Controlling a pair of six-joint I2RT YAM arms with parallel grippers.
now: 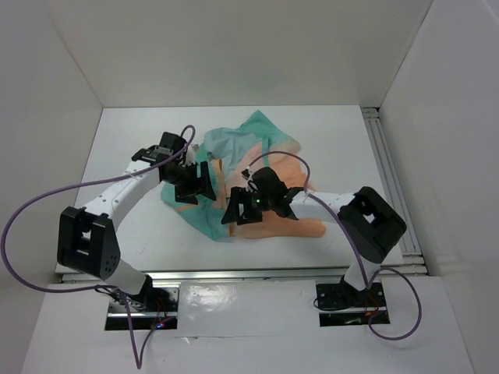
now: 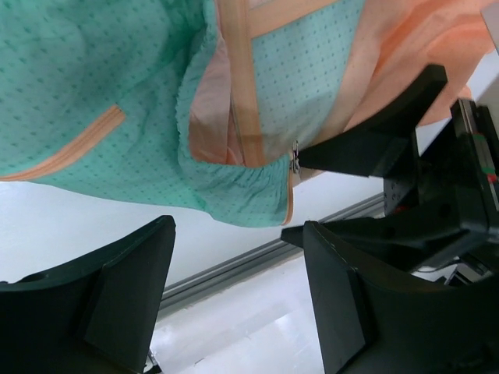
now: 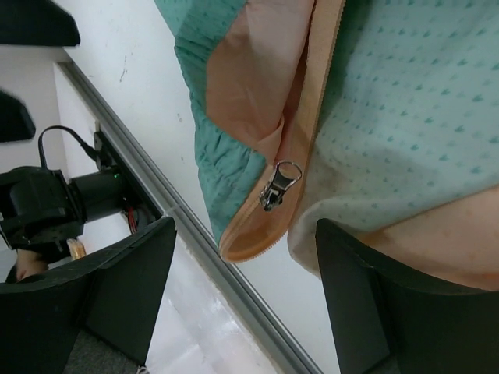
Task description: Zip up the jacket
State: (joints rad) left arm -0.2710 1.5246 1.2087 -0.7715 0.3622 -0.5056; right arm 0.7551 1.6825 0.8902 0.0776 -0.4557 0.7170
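Note:
The jacket (image 1: 261, 167) lies crumpled mid-table, teal at the back and left, peach at the right. My left gripper (image 1: 193, 187) is open and empty over its left hem; in the left wrist view the gripper (image 2: 234, 273) hovers just off the teal hem (image 2: 234, 195). My right gripper (image 1: 236, 209) is open and empty at the near hem. In the right wrist view the gripper (image 3: 245, 284) sits just below the metal zipper slider (image 3: 279, 185), at the bottom end of the orange zipper tape (image 3: 316, 109). The slider also shows in the left wrist view (image 2: 295, 160), next to the right gripper's finger (image 2: 366, 148).
The table's near edge with a metal rail (image 3: 195, 241) runs just below the hem. Black arm hardware with cables (image 3: 54, 206) sits beyond it. White walls (image 1: 70, 70) enclose the table on three sides. A purple cable (image 1: 47, 195) loops off the left arm.

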